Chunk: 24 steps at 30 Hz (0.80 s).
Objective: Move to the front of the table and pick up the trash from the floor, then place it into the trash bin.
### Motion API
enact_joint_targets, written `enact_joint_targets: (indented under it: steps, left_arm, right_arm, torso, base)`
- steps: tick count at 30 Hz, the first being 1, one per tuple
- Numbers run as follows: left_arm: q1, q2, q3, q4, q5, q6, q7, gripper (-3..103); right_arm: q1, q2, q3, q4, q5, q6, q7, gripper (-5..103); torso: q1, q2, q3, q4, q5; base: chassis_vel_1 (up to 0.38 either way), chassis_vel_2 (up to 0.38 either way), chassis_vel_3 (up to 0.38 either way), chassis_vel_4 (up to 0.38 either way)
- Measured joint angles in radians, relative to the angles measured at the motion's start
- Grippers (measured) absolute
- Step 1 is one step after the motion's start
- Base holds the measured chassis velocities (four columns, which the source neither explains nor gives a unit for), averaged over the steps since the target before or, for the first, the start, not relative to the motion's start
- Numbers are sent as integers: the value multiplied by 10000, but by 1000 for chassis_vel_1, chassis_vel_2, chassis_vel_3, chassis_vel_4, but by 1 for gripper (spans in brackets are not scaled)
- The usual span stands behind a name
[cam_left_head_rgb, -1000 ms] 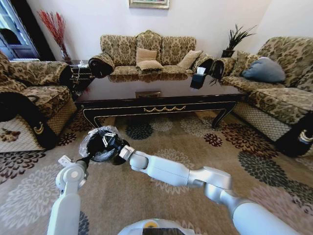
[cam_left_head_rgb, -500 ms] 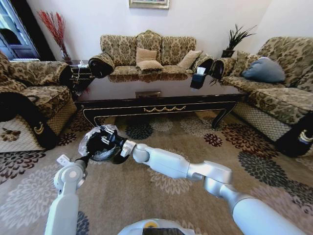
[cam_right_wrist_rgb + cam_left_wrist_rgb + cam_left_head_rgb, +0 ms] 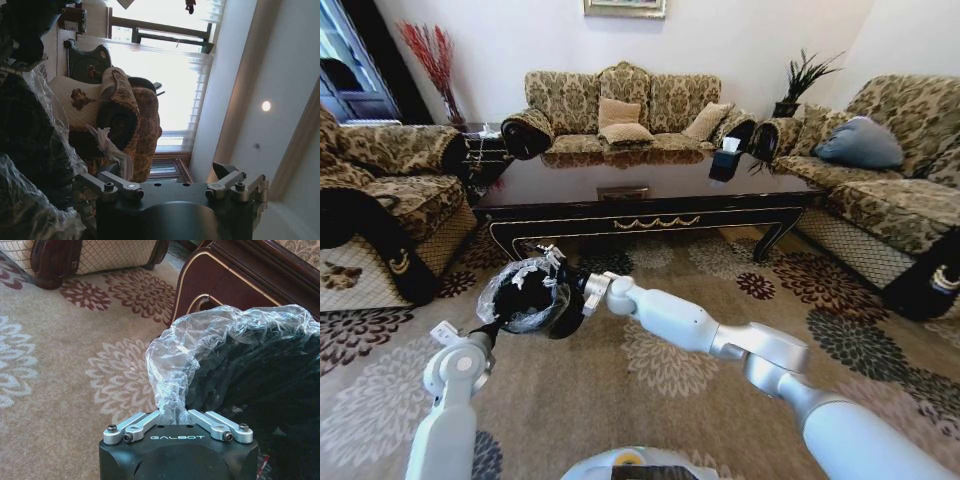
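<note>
In the head view, the trash bin [image 3: 525, 296] is being held up off the flowered carpet [image 3: 650, 380] in front of the table [image 3: 650, 205], tipped on its side with its clear liner [image 3: 508, 290] crinkling around the rim. The left gripper [image 3: 492, 325] is reaching up from below to the rim's near edge, while the right gripper [image 3: 563, 283] is coming across from the right to the bin's upper side. In the left wrist view, the left gripper [image 3: 172, 412] is pinching the liner [image 3: 200, 347] at the bin's rim between its fingers, with the table's dark leg [image 3: 200, 285] just behind. In the right wrist view, the right gripper [image 3: 172, 187] is sitting against the black bin [image 3: 30, 130] and its liner, fingers spread apart, one side touching the plastic
</note>
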<state>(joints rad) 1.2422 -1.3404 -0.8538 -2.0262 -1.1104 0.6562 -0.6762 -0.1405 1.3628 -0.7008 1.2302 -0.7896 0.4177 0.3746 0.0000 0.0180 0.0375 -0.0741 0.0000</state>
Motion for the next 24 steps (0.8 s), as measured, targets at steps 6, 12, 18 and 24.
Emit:
enact_joint_targets:
  steps: [6, 12, 18, 24]
  left_arm:
    - [64, 2, -29, -57, 1, 7, 0, 2]
    - [197, 19, -150, -160, -17, 11, -1, 2]
    - [252, 24, -224, -338, -250, 55, -51, 2]
    - [336, 32, -343, -733, -779, 194, -248, 2]
  right_arm:
    - [-79, -47, 455, 163, -1903, 481, 374, 100]
    - [-189, -17, 615, 231, -3440, 801, 879, 100]
    - [-307, 91, 708, 138, -4366, 847, 1264, 100]
    - [-390, 190, 949, 18, -5211, 1324, 1284, 100]
  torso:
    - [0, 0, 0, 0, 0]
    - [0, 0, 0, 2, 0]
    - [0, 0, 0, 1, -1]
    - [0, 1, 0, 0, 0]
  base:
    - [0, 0, 0, 0]
    - [0, 0, 0, 0]
    - [0, 0, 0, 0]
    - [0, 0, 0, 0]
